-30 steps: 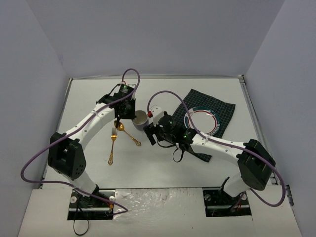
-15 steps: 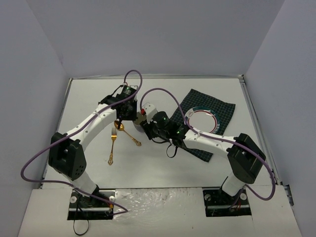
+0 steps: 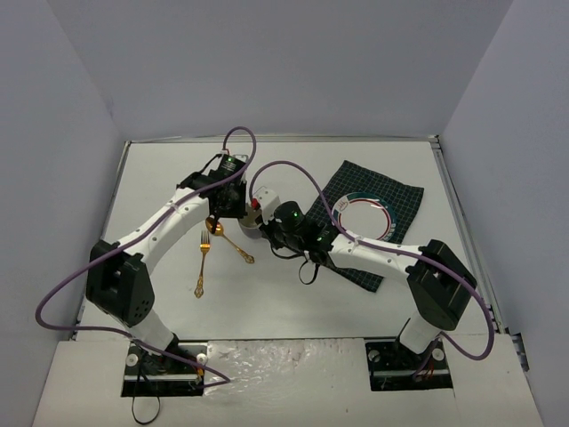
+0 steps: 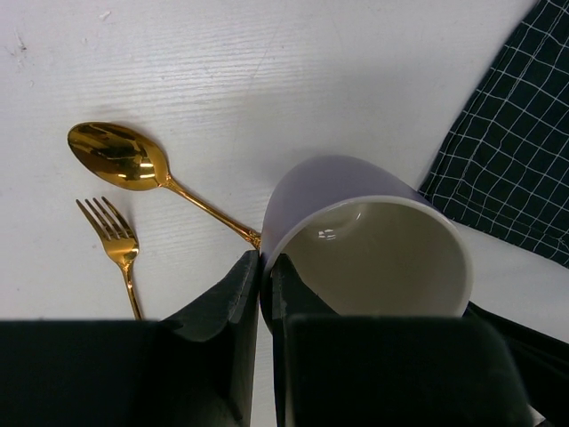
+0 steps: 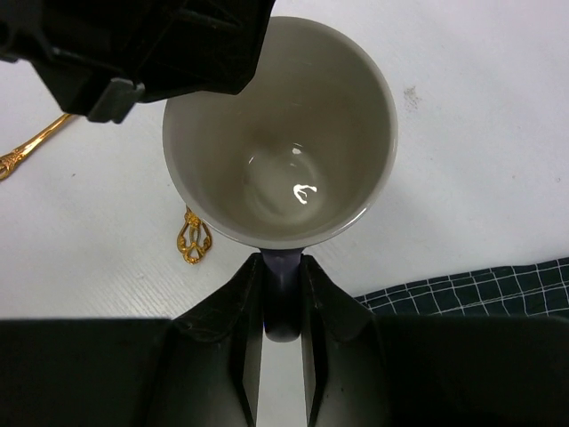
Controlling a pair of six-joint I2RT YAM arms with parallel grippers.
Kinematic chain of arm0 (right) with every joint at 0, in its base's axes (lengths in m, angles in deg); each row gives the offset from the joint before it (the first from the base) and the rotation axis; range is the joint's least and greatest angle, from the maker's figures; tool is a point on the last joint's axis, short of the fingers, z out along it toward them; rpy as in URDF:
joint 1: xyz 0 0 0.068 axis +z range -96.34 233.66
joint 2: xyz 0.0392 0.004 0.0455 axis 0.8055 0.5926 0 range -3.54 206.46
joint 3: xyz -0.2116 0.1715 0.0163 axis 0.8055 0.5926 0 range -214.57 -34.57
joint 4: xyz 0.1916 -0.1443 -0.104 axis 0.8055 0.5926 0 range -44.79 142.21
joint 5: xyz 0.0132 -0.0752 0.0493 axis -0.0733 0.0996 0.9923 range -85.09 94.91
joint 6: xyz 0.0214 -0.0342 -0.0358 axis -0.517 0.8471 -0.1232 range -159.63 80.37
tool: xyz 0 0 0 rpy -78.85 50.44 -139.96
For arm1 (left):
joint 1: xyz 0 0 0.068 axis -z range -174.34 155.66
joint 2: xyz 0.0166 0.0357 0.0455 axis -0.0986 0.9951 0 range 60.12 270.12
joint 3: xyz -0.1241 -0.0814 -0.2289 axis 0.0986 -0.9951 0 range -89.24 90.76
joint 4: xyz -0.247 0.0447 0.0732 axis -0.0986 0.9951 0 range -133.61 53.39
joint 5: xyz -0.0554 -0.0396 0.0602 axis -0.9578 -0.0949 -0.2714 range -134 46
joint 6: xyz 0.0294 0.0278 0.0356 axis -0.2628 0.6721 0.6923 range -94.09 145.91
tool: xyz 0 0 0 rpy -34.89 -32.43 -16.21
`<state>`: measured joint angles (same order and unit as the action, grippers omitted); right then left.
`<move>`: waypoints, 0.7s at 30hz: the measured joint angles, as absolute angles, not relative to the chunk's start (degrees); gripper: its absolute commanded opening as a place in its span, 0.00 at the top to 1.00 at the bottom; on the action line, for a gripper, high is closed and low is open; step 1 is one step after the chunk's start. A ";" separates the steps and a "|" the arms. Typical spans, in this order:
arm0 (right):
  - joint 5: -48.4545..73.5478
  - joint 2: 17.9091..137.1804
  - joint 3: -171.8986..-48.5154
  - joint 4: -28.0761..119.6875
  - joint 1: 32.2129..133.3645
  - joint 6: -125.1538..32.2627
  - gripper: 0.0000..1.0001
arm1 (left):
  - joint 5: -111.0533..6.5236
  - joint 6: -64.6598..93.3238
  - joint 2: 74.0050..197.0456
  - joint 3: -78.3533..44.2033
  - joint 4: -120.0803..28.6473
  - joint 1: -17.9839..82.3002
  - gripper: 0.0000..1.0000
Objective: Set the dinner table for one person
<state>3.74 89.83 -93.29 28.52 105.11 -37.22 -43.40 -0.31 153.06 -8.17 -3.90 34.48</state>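
At the middle of the dinner table (image 3: 293, 298), the left gripper (image 4: 266, 269) is pinching the mug (image 4: 356, 182) by its rim (image 4: 373, 203), and the right gripper (image 5: 283, 267), having closed in since a second ago, is clamping the handle (image 5: 283, 307).

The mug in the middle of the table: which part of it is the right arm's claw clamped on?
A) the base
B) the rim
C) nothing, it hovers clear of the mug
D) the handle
D: the right wrist view shows the right gripper shut on the purple handle of the mug. The left gripper is the one pinching the rim.
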 measured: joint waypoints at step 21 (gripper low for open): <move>8.30 76.85 -85.62 31.68 94.53 -31.85 1.00 | -40.12 -0.20 132.13 -7.18 -3.51 31.60 0.37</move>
<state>8.30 76.85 -85.62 31.68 94.53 -31.85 -40.12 -0.20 132.13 -7.18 -3.51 31.60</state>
